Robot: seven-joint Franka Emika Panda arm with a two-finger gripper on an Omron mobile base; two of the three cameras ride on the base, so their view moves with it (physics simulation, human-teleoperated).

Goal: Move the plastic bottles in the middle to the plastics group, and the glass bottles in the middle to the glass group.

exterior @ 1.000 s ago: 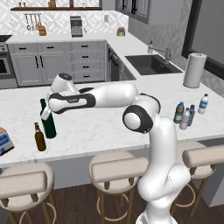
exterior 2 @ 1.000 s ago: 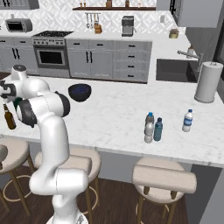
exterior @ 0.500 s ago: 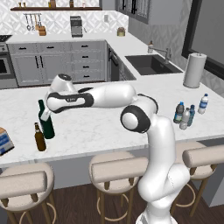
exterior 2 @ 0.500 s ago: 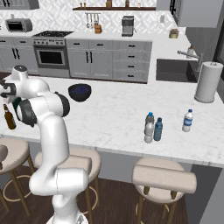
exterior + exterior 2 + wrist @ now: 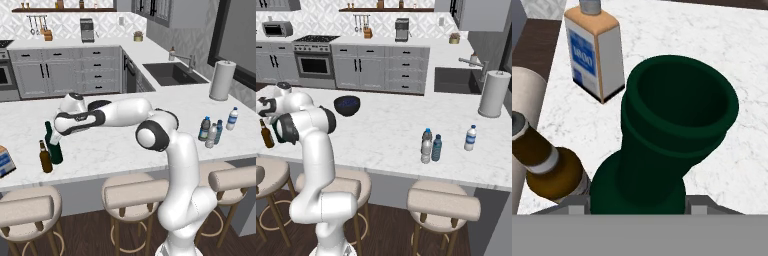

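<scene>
1. I see a white marble worktop (image 5: 125, 145) running as an island, with padded stools (image 5: 132, 192) tucked along its near edge.
2. Behind it stand grey cabinets (image 5: 381, 67), an oven (image 5: 313, 62), a dark sink (image 5: 172, 73) and a paper towel roll (image 5: 493, 93).
3. My arm reaches far left; the jaws are clamped on the green wine bottle (image 5: 52, 145), which stands on the worktop just beside the brown beer bottle (image 5: 45, 157).
4. In the hand view the green wine bottle's open mouth sits close up, with a square-sided capped bottle further off.
5. Three small water bottles (image 5: 430, 147) cluster at the right, a fourth bottle (image 5: 470, 138) near them.
6. A dark bowl (image 5: 347, 105) sits mid-worktop.
</scene>
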